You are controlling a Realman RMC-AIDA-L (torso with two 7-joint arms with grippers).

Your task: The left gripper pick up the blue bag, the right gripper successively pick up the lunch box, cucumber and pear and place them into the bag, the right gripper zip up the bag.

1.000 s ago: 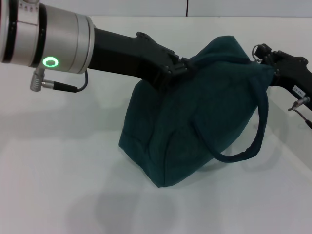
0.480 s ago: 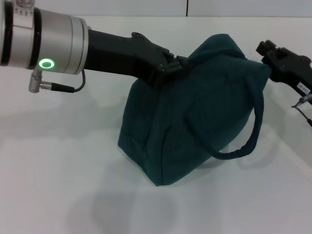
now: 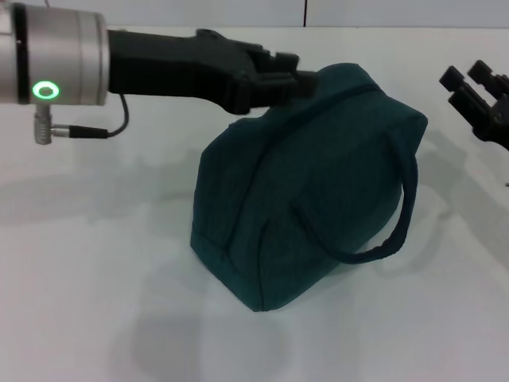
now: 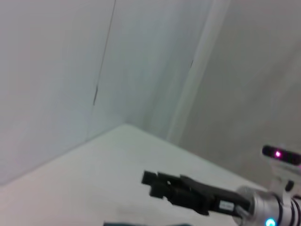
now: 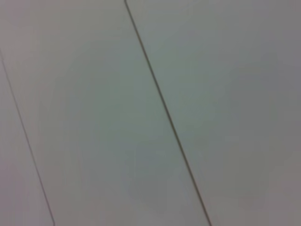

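The blue bag (image 3: 318, 183) rests on the white table (image 3: 95, 263), its top closed, with one loop handle (image 3: 398, 223) hanging down its right side. My left gripper (image 3: 298, 70) hovers at the bag's upper left edge, fingers spread, with no fabric between them. Out to the right of the bag, clear of it, my right gripper (image 3: 468, 76) stands open; the left wrist view shows it too, farther off, the right gripper (image 4: 150, 181). The lunch box, cucumber and pear are hidden from every view.
White table runs all around the bag, with a wall and a dark seam (image 3: 305, 12) behind it. The left arm's silver cylinder with the green light (image 3: 46, 89) reaches in from the left. The right wrist view holds only pale panels with dark seams.
The left gripper has lifted up and leftward off the bag's top and opened. The right gripper has drawn back to the right, away from the bag. The bag has settled lower.
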